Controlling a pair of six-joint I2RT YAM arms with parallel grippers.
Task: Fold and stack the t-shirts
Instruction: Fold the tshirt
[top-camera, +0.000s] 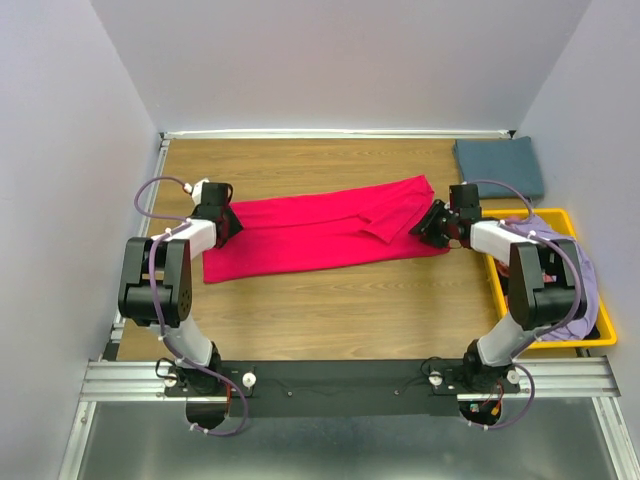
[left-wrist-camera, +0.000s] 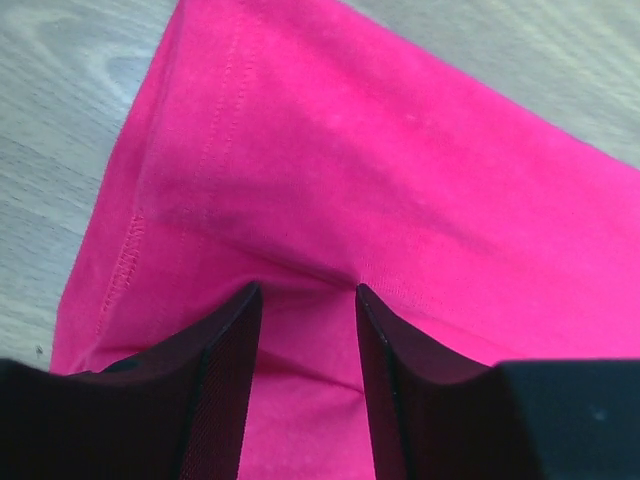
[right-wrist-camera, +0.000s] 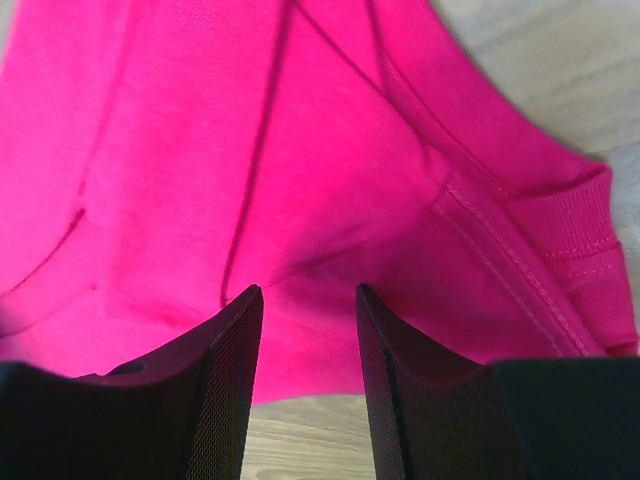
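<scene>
The crimson shirt (top-camera: 320, 238) lies stretched left to right (a long strip). The left gripper (left-wrist-camera: 308, 292) sits on its left end and the right gripper (right-wrist-camera: 308, 292) on its right, both partly open.

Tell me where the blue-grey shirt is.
Top view: the blue-grey shirt lies folded in the far right corner, just behind the yellow bin.

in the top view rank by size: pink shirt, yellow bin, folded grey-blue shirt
1. crimson-pink shirt, spread flat, largest
2. yellow bin, partly hidden by the right arm
3. folded blue-grey shirt, smallest
</scene>
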